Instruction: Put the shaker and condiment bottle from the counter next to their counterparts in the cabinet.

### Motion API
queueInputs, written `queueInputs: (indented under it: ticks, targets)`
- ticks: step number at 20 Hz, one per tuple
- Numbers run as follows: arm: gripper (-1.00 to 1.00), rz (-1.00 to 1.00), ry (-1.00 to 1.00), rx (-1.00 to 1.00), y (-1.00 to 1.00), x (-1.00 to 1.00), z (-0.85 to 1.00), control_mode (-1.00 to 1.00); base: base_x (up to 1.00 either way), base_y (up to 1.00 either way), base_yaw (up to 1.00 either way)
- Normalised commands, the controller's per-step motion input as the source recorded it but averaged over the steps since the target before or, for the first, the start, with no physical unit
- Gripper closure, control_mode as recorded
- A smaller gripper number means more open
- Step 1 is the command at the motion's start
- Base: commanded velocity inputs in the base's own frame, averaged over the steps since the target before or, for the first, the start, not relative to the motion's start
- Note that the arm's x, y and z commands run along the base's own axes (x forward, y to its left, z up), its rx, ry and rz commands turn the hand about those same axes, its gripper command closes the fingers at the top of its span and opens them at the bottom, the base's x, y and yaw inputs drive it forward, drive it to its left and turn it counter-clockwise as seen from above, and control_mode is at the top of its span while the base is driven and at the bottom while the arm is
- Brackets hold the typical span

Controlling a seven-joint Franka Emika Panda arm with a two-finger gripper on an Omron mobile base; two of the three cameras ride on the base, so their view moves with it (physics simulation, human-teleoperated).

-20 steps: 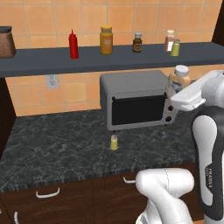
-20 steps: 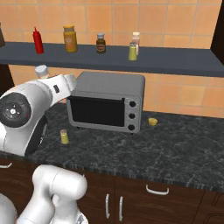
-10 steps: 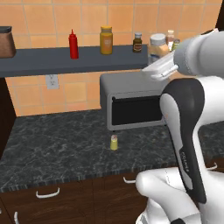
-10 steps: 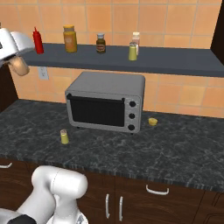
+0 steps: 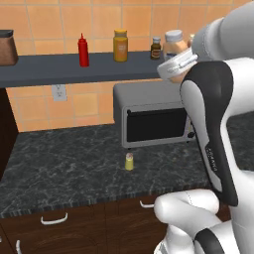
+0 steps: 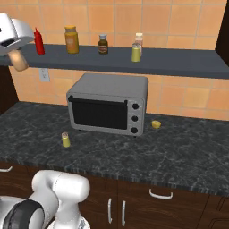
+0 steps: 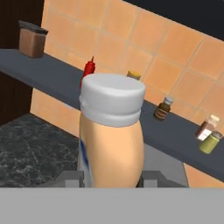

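My gripper (image 7: 111, 178) is shut on the condiment bottle (image 7: 111, 140), a peach-orange bottle with a wide pale cap, held upright at shelf height in front of the cabinet (image 7: 43, 70). The left base view shows the condiment bottle (image 5: 172, 47) above the toaster oven, and the right base view shows it (image 6: 19, 60) at the far left beside the red squeeze bottle (image 6: 39, 41). The tiny yellow-green shaker (image 5: 129, 161) stands on the dark counter (image 5: 59, 163) before the oven. On the cabinet's right part stand a yellow-green shaker (image 6: 135, 53) and a pinkish one (image 6: 139, 40).
A grey toaster oven (image 6: 107, 103) sits on the counter under the shelf. The shelf also carries a mustard-yellow jar (image 6: 71, 39), a small dark bottle (image 6: 103, 44) and a brown canister (image 5: 6, 47) at its left end. A small yellow object (image 6: 155, 124) lies right of the oven.
Over the last second the arm lifted the condiment bottle from beside the toaster oven up to shelf height. In the last half second it kept rising a little.
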Motion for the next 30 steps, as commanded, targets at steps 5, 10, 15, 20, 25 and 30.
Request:
queueInputs:
  ticks: [5,10,15,20,25,30]
  targets:
    - [1.0,0.0,-0.21,0.03,0.04,0.0,-0.07,-1.0,0.0,0.0,0.0]
    - [1.0,0.0,-0.17,0.14,0.05,0.04,-0.09,-1.0,0.0,0.0,0.0]
    - [1.0,0.02,0.01,0.18,0.02,0.31,-0.02,-1.0,0.0,0.0,0.0]
    - [1.0,0.02,0.07,0.07,0.09,0.73,-0.04,-1.0,0.0,0.0,0.0]
    - [1.0,0.0,0.23,0.07,0.16,0.97,0.0,-1.0,0.0,0.0,0.0]
    - [1.0,0.11,0.07,0.04,0.24,0.26,-0.07,-1.0,0.0,0.0,0.0]
